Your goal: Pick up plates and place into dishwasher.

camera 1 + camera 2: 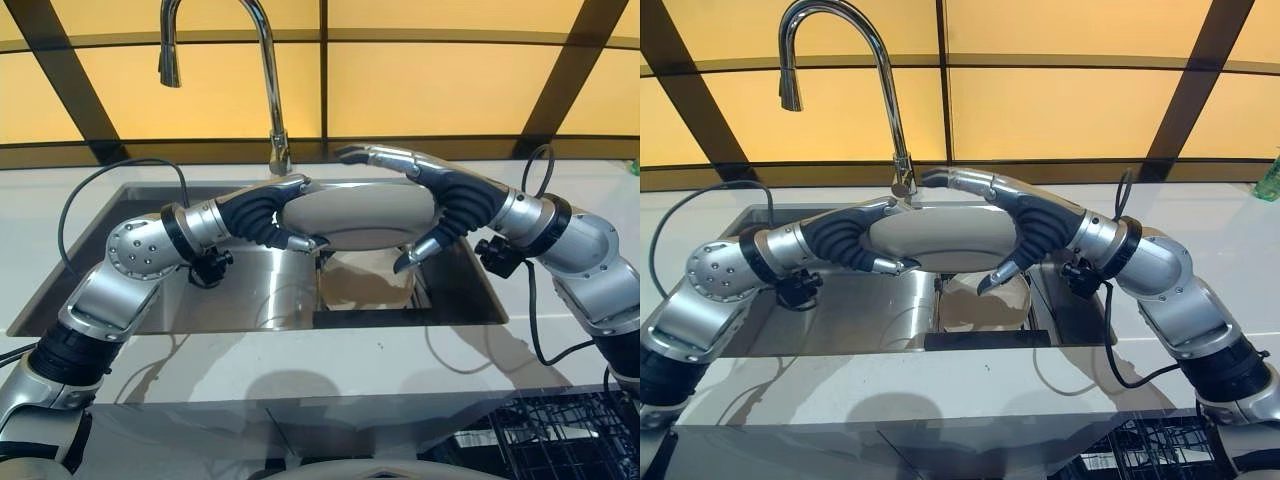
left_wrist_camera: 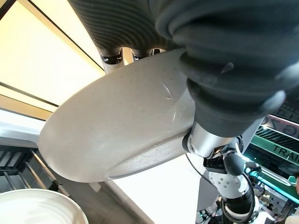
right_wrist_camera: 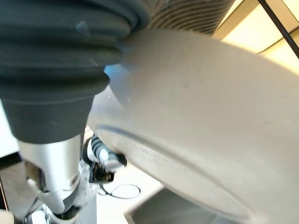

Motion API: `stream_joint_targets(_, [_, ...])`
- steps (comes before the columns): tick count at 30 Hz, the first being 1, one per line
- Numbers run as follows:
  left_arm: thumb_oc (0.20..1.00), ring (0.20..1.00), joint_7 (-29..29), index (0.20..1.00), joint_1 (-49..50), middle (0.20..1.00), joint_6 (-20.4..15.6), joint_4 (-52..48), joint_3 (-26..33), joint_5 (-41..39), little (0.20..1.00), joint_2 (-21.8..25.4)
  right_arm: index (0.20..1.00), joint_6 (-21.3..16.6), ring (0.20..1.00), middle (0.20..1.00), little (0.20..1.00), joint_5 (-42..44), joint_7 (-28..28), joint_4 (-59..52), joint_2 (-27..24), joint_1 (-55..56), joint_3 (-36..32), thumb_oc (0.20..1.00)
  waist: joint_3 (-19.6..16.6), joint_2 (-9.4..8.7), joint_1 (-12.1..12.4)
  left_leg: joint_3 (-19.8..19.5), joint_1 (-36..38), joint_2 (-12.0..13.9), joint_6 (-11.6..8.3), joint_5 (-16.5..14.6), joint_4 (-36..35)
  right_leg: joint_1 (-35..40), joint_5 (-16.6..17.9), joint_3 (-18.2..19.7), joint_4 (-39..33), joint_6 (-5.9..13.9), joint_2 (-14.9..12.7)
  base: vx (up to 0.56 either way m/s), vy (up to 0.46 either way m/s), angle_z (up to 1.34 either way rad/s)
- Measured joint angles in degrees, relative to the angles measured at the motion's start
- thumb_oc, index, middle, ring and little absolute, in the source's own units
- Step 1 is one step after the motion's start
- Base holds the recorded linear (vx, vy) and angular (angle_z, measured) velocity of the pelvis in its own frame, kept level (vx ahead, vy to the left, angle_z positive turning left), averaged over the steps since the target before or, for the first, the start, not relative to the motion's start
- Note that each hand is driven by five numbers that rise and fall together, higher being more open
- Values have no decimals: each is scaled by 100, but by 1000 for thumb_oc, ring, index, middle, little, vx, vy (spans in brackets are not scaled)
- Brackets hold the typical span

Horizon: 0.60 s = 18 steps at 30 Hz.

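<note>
Both arms reach out over the stainless steel sink [image 1: 240,290] with one pale grey, round ceramic plate [image 1: 355,218] between them, up in the air above the basin and just in front of the tall curved chrome faucet [image 1: 262,60]. The left hand [image 1: 262,215] grasps the plate's left edge, fingers laid over the rim and thumb curled beneath. The right hand [image 1: 448,205] is open around the right edge, its long silver fingers [image 1: 385,157] stretched across the far rim and its thumb hooked under the near side. The plate sits tilted, underside towards the robot. The white countertop [image 1: 330,365] surrounds the sink. A second white dish [image 2: 35,207] shows low in the left wrist view, and a dark wire dishwasher rack [image 1: 560,440] sits at the lower right.
</note>
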Motion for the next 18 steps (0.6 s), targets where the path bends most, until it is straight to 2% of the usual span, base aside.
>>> stream_joint_targets(7, [200,200,0,200,272,200,-236,-218,517,5,200,73,1000,564,1000,1000,1000,11,360,24,-211,335,-235,1000,46,-53,-3,0,2,-16,-8,5,1,19,0,-5,-28,1,-12,0,0,0])
stream_joint_targets(9, [200,200,0,200,294,200,-286,-238,586,5,200,72,890,597,890,890,890,27,415,23,-211,368,-291,890,47,-51,-3,-2,2,-18,-8,5,1,25,0,-9,-38,1,-13,0,0,0])
stream_joint_targets(11, [200,200,-1,200,294,200,-334,-242,594,5,200,69,341,644,341,341,341,86,490,22,-207,373,-325,341,48,-52,-2,-7,4,-21,-8,5,1,40,1,-14,-52,1,-13,0,0,0])
stream_joint_targets(12, [200,200,-6,200,294,200,-346,-242,594,5,200,69,200,650,200,200,200,115,515,22,-199,373,-325,200,48,-53,-2,-8,8,-22,-10,5,1,46,1,-16,-55,1,-13,0,0,0])
stream_joint_targets(18, [200,200,-10,200,295,200,-349,-241,609,4,200,57,200,644,200,200,200,135,498,17,-108,377,-322,200,50,-50,0,-12,19,-22,-27,14,0,59,1,-17,-58,1,-13,0,0,0])
